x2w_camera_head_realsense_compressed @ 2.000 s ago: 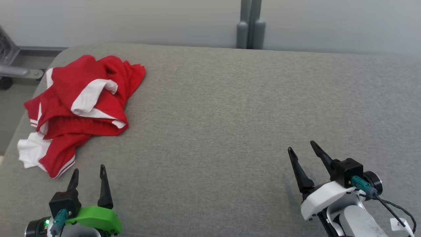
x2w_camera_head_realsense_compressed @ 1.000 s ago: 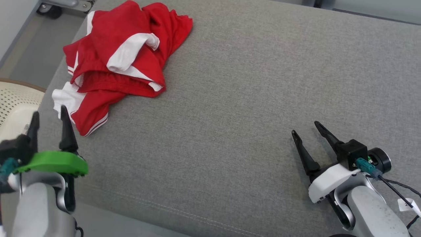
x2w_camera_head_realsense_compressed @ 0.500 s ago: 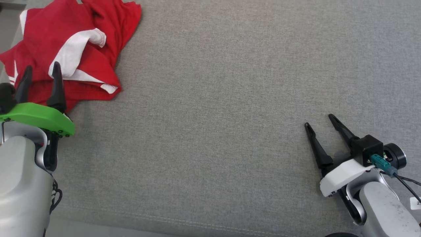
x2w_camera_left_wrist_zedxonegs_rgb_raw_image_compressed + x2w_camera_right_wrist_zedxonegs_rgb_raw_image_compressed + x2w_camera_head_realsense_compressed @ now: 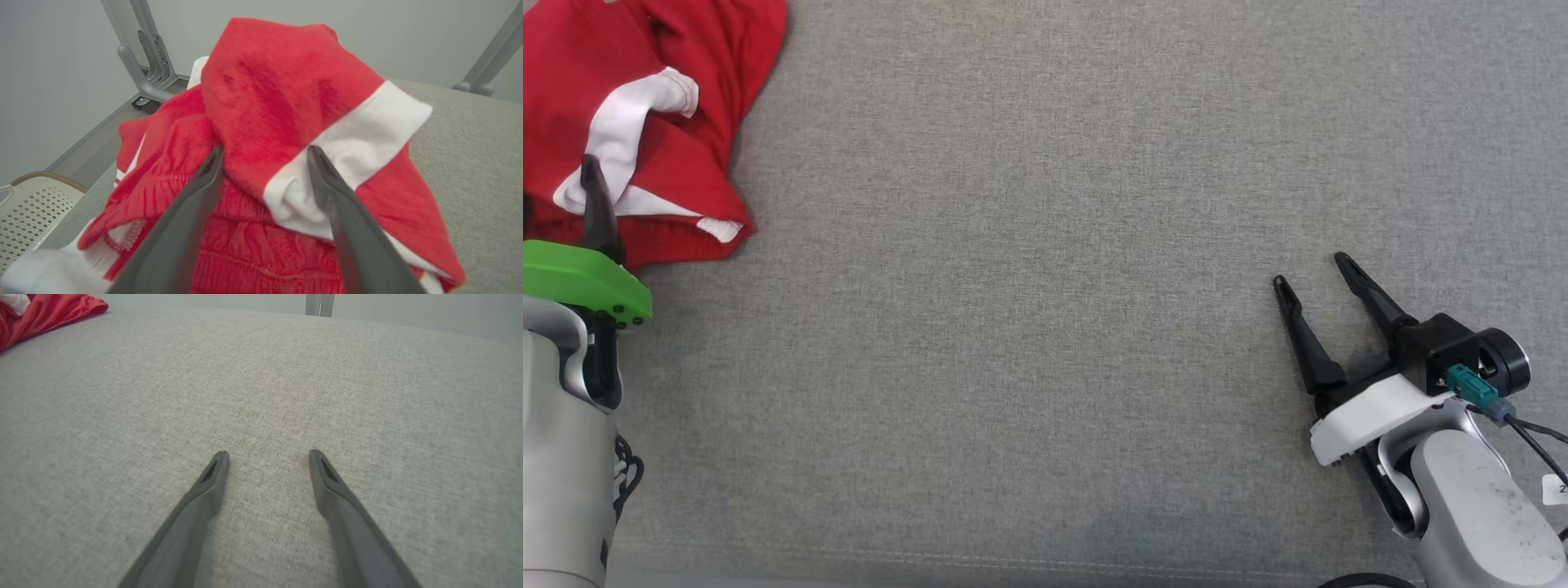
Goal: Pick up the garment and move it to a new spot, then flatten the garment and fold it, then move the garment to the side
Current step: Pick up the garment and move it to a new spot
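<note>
Garment: my crumpled red cloth garment with white bands [image 4: 670, 90] lies in a heap at the far left corner of the desk. The picture edge cuts part of it off in the head view.
Desk: the wide, flat desk covered in grey woven cloth [image 4: 1045, 286] is bare from the heap all the way to the right side.
Left tool: my left tool [image 4: 265, 149] has its two long dark fingers spread wide and holds nothing. It is over the near side of the garment. In the left wrist view a raised red fold with a white band sits right at the tips. I cannot tell if the tips touch the cloth.
Left tool, head view: it is at the far left edge, and one finger [image 4: 598, 208] points up over the red cloth. A bright green plastic cover [image 4: 580, 278] sits just behind the fingers.
Right tool: my right tool [image 4: 1311, 271] has its fingers spread wide too and holds nothing. It is low on the right, well apart from the garment, with only grey desk in front of it.
Right wrist: a white plastic cover [image 4: 1372, 412] sits behind the fingers, with a small blue-green plug [image 4: 1470, 390] beside it.
Beside the desk: in the left wrist view a cream plastic basket with little holes [image 4: 28, 204] stands near the desk's corner, and grey metal legs [image 4: 143, 53] rise by a pale grey wall [image 4: 61, 61].
</note>
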